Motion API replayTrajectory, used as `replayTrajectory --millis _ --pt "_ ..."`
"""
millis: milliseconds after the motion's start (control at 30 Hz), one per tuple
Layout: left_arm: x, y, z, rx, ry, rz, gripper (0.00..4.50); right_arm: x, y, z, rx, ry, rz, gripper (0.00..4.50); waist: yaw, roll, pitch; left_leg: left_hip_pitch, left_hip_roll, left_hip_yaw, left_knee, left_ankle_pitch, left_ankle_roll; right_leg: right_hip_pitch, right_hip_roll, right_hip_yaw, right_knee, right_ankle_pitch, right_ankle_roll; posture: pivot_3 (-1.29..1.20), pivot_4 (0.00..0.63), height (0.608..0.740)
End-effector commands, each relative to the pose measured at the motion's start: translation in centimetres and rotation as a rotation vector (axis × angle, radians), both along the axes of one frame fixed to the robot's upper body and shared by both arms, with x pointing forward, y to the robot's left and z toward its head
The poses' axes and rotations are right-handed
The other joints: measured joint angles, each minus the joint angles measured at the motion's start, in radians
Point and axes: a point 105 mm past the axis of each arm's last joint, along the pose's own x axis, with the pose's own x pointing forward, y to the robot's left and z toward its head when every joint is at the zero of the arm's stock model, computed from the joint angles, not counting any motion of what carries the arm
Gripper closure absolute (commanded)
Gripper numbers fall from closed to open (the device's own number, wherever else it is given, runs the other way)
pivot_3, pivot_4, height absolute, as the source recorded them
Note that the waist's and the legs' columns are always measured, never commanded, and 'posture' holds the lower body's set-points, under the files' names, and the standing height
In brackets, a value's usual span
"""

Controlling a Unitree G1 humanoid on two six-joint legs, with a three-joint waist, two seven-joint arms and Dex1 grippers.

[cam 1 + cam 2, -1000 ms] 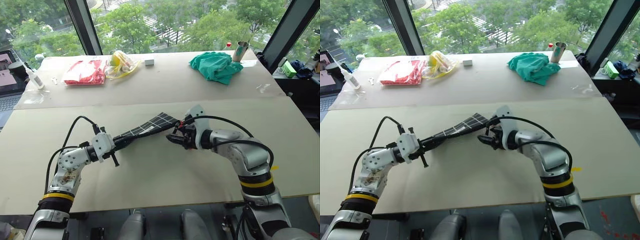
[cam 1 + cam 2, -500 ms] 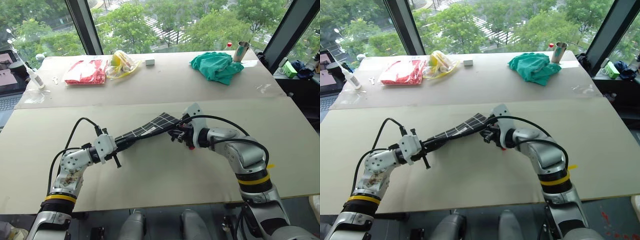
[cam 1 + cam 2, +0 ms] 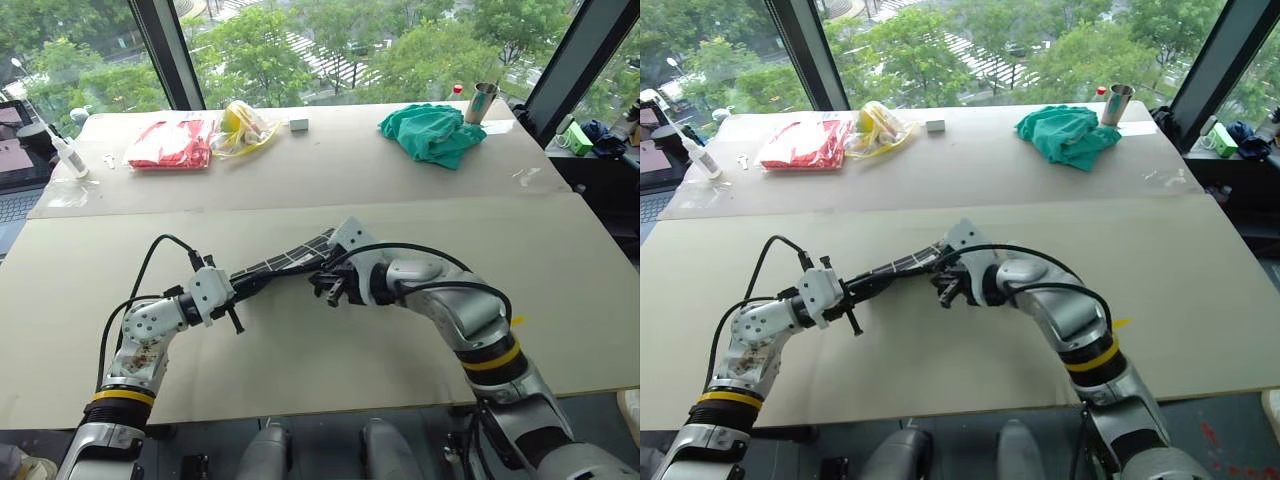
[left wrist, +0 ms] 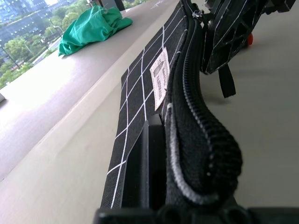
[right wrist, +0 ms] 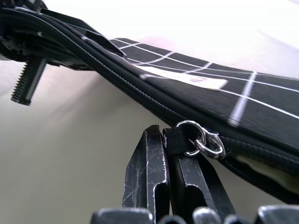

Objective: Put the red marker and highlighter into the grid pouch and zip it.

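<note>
The grid pouch (image 3: 285,263), black with white lines and a small white label (image 4: 160,77), is held off the table between both grippers. My left gripper (image 3: 236,286) is shut on the pouch's left end, with the zipper edge (image 4: 205,140) running away from it. My right gripper (image 3: 326,286) sits near the middle of the pouch, shut on the black zipper pull (image 5: 174,139) with its metal ring (image 5: 202,141). The zipper teeth behind the pull toward the left gripper look closed. The red marker's end shows by my right gripper, and the highlighter is hidden.
On the far table lie a red-and-white packet (image 3: 165,143), a yellow bag (image 3: 240,128), a small white block (image 3: 298,124), a green cloth (image 3: 432,132) and a metal cup (image 3: 482,100). A white bottle (image 3: 68,155) stands at the far left.
My right gripper has moved left along the pouch toward the left gripper and shut on the zipper pull. The left gripper has kept still.
</note>
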Motion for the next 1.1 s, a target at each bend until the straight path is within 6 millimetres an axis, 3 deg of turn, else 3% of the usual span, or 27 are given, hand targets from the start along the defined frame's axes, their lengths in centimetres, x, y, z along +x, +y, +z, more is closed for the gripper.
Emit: replayTrajectory --millis 33,167,267,333,533,633,900,1033,1100 --pt "0.1 -0.5 0.9 -0.005 -0.036 -0.008 4.5 -0.3 2.1 1.2 0.027 -0.008 0.074 4.45 0.0 0.0 0.0 0.0 0.0 0.0 0.0 0.0 0.0 0.0 0.0 0.0 0.0 0.0 0.0 0.0 0.15 0.74" --pt "0.2 -0.8 0.9 -0.007 -0.034 -0.018 4.5 -1.2 4.7 2.5 0.101 0.042 0.173 4.45 -0.002 0.0 0.0 0.0 0.0 -0.001 0.0 0.0 0.0 0.0 0.0 0.0 0.0 0.0 0.0 0.0 0.15 0.74" --pt "0.2 -1.0 0.8 -0.006 -0.033 -0.025 4.5 -1.5 5.4 2.3 0.092 0.044 0.228 4.45 -0.003 0.0 0.0 0.0 0.0 -0.002 0.0 0.0 0.0 -0.001 0.0 0.0 0.001 0.0 0.0 0.0 0.15 0.74" --pt "0.2 -1.0 0.9 -0.008 -0.035 -0.026 4.5 -1.0 4.9 1.6 0.072 0.027 0.225 3.78 -0.001 0.0 0.0 0.0 0.0 -0.002 0.0 0.0 0.0 0.0 0.0 0.0 0.0 0.0 0.0 0.0 0.15 0.74" --pt "0.1 -0.8 0.8 -0.002 -0.031 -0.019 4.5 -1.1 4.1 2.1 0.138 0.064 0.202 1.86 -0.008 0.0 0.0 0.0 0.0 -0.002 0.0 0.0 0.0 0.0 0.0 0.0 0.0 0.0 0.0 0.0 0.15 0.74" --pt "0.0 -0.7 0.7 0.002 -0.03 -0.016 4.5 0.0 2.1 2.2 0.182 0.157 0.114 0.75 -0.012 0.0 0.0 0.0 0.0 -0.004 0.0 0.0 0.0 -0.001 0.0 0.0 0.001 0.0 0.0 0.0 0.15 0.74" --pt "-0.1 0.5 1.0 0.017 -0.038 0.016 4.5 -0.5 -7.6 6.9 0.201 -0.063 0.015 0.75 0.006 0.0 0.0 -0.003 -0.002 -0.003 0.0 0.0 0.0 0.0 -0.002 0.0 -0.004 0.0 0.001 0.0 0.15 0.74" --pt "0.0 1.0 1.1 0.019 -0.044 0.034 4.5 1.3 -10.5 6.4 0.115 -0.104 -0.209 0.75 -0.004 0.0 0.0 0.0 0.001 0.001 -0.001 0.0 0.001 0.0 0.0 0.0 -0.002 0.0 0.001 0.0 0.15 0.74" --pt "0.1 1.1 1.2 0.014 -0.044 0.041 4.5 1.4 -10.8 5.3 0.074 -0.089 -0.265 0.75 -0.001 0.0 0.0 -0.001 0.001 0.002 -0.001 0.0 0.001 0.0 0.0 0.0 -0.002 0.0 0.001 0.0 0.15 0.74"
